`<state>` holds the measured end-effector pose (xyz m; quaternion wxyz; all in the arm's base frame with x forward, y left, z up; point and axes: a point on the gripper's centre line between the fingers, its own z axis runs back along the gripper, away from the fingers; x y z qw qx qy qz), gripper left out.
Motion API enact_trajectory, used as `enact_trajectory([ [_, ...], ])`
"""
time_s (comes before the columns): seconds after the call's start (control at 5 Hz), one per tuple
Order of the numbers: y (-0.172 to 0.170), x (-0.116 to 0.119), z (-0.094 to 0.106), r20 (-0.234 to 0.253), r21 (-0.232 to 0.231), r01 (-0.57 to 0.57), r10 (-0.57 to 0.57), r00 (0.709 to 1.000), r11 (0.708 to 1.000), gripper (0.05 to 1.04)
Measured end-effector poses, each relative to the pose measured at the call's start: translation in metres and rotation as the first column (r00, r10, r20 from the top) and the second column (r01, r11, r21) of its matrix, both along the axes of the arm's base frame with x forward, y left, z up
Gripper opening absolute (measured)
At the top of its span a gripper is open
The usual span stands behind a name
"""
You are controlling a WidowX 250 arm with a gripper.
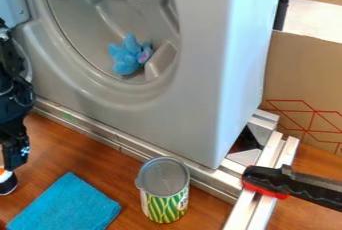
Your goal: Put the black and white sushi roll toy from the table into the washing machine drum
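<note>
Gripper (15, 155) nr cloth (67, 205); can't tell if open/shut. Cloth's flat on counter (110, 175) just past it, can (164, 194) farther, plush (128, 56) up across in drum (79, 9). Cloth'd need low edge pinch, clear of can.

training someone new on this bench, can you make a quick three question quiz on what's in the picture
1. Short answer: what soft thing sits inside the round opening of the washer?
2. True or false: in the camera view, the can stands upright to the right of the cloth.
3. Fill in: the tool lying across the metal rail is black and ____.

Key: 1. a blue stuffed toy; 2. true; 3. red
</note>
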<state>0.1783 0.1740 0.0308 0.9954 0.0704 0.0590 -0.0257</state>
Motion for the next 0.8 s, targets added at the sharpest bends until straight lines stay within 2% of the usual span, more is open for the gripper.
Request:
enact_trajectory([
  [0.2, 0.002, 0.002, -0.003, 0.008, 0.007, 0.014, -0.014, 1.0, 1.0, 0.999],
  [0.6, 0.006, -0.004, -0.018, -0.035, -0.023, 0.004, -0.005, 0.999, 1.0, 0.999],
  [0.8, 0.012, -0.004, -0.025, -0.063, -0.012, -0.014, 0.013, 0.998, 1.0, 0.999],
])
